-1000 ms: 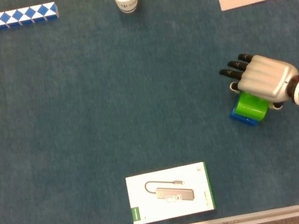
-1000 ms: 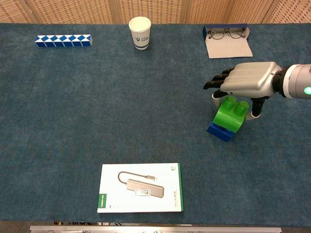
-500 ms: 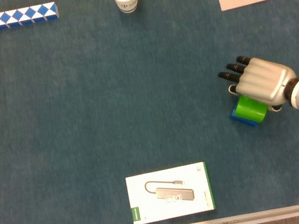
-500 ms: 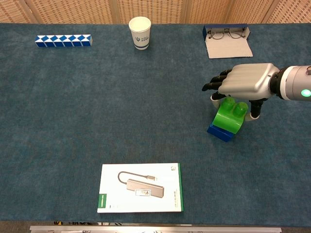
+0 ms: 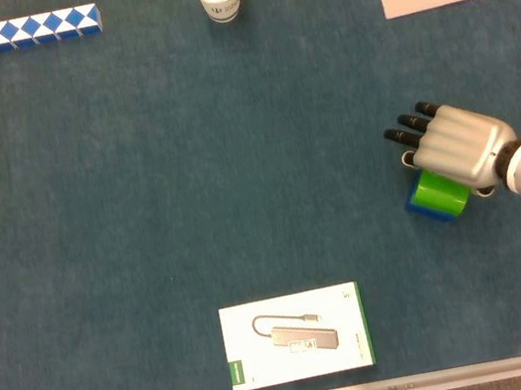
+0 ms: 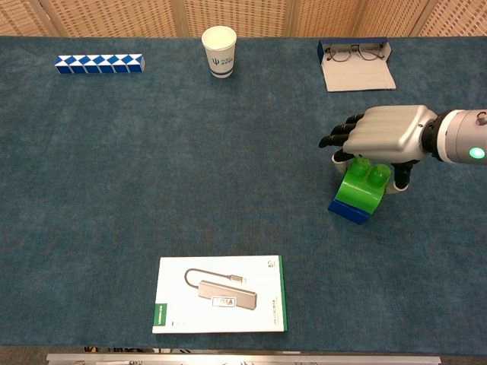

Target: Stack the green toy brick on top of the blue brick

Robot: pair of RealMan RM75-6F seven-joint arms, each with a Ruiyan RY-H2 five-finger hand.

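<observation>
At the right of the frame, just above mid-height, the right hand (image 6: 384, 134) hangs palm-down over the green toy brick (image 6: 363, 185), its dark fingertips (image 6: 335, 139) pointing left. The green toy brick sits tilted on the blue brick (image 6: 348, 210), whose edge shows at the lower left beneath it. In the chest view the thumb (image 6: 402, 176) comes down on the green brick's right side and another finger on its left, so the hand appears to grip it from above, though contact is hard to confirm. In the head view the hand (image 5: 458, 142) covers only the upper part of the green brick (image 5: 437, 191). The left hand shows in neither view. On the blue tabletop (image 6: 190, 167), a white product box (image 6: 221, 293) lies at lower centre, well apart from the bricks.
</observation>
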